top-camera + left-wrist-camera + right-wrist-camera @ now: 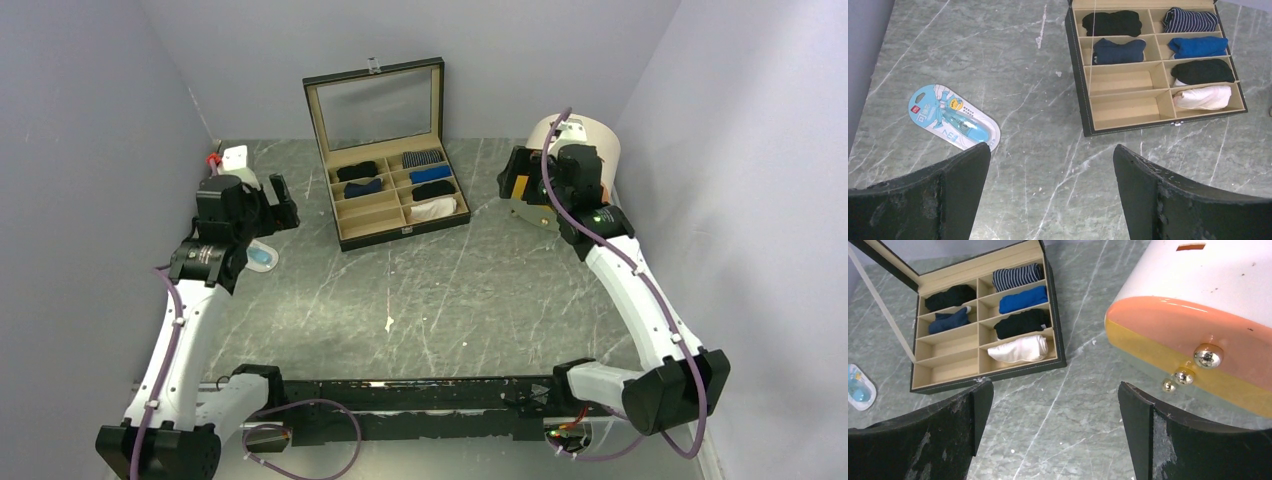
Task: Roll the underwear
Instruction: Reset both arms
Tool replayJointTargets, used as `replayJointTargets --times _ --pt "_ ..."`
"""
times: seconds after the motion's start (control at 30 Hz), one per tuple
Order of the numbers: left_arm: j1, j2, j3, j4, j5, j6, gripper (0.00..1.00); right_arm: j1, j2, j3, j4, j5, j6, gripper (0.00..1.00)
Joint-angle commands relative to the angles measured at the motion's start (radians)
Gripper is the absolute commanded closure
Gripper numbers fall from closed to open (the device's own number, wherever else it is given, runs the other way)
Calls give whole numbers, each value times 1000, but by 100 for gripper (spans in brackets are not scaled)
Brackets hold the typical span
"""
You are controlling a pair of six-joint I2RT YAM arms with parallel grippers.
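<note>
**Wide apart and empty on both sides**

The left gripper [1050,155] gapes wide, holding nothing. A blue packet [953,117] lies ahead to its left, and the compartment box [1075,75] ahead to its right. In the box, the black underwear [1112,23] fills the far left cell and the navy underwear [1118,51] the next one nearer. The right gripper [1054,387], equally spread and empty, has a white-and-orange container [1198,315] ahead to its right.

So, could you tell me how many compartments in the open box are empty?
2. Both are in the left column of the box: the third compartment from the lid, and the fourth compartment at the front edge. The other six are filled, and none is hidden.
</note>
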Motion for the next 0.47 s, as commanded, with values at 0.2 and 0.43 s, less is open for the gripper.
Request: replayJointTargets --times 0.2,0.43 --pt "3 -45 10 15 38 -48 3 2 -57 29 28 -111 8 0" --pt "3 -50 1 36 55 -38 3 2 -37 23 37 -111 23 0"
